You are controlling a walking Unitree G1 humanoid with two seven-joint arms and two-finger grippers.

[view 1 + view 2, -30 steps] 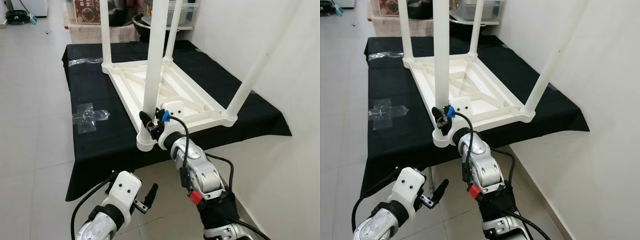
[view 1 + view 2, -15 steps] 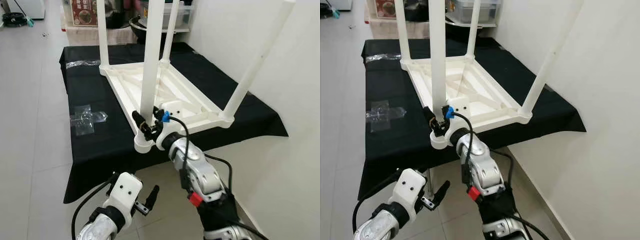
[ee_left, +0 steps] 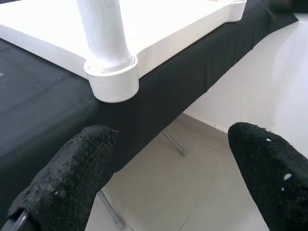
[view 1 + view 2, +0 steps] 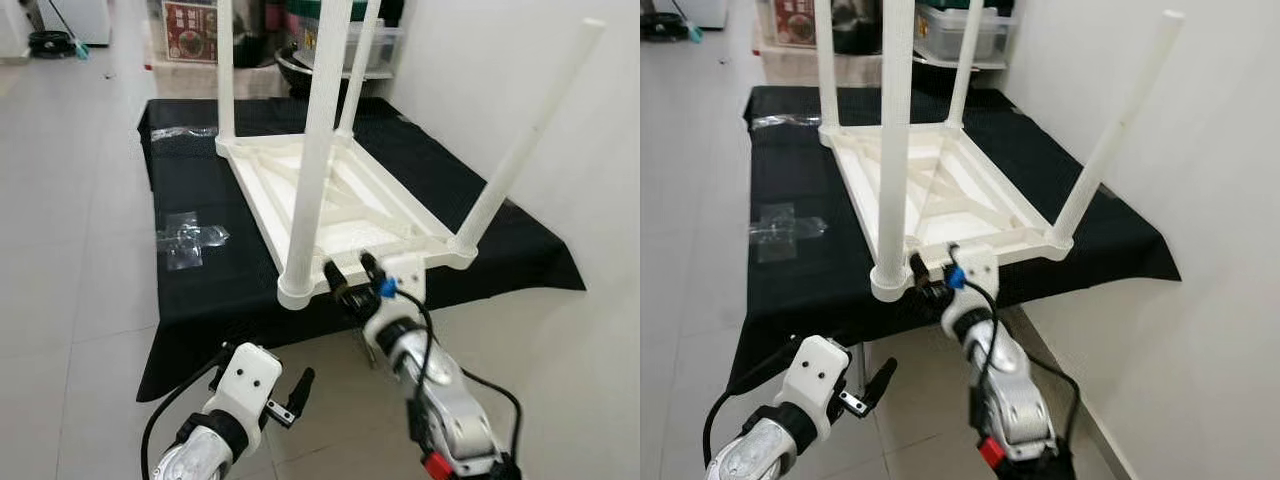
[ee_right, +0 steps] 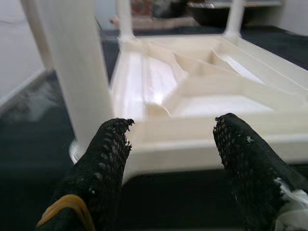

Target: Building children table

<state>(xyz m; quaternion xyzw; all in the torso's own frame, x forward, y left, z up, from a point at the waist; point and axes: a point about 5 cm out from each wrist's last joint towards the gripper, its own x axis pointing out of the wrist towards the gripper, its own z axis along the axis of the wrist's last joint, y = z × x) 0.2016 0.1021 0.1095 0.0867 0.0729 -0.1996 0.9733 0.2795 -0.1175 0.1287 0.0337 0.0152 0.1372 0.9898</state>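
Note:
A white children's table [image 4: 330, 200] lies upside down on a black-clothed table [image 4: 210, 290], with its legs pointing up. The near leg [image 4: 315, 150] stands in its corner socket [image 4: 300, 290]. My right gripper [image 4: 350, 267] is open just in front of the white table's near edge, to the right of that socket, with nothing between its fingers. In the right wrist view the right gripper [image 5: 173, 125] faces the underside ribs, the near leg [image 5: 72, 72] beside one finger. My left gripper [image 4: 292, 392] hangs open at about table height by the black-clothed table's near edge; in the left wrist view the left gripper [image 3: 171, 134] faces the socket [image 3: 113, 79].
A white wall [image 4: 520, 80] runs close along the right side. Clear tape strips [image 4: 190, 235] lie on the cloth left of the white table. Boxes and a dark pot [image 4: 300, 60] stand behind the table. Tiled floor [image 4: 70, 200] is open on the left.
My right gripper has left the base of the near leg and drawn back to the right, now open in front of the table's edge. The camera view shifted slightly.

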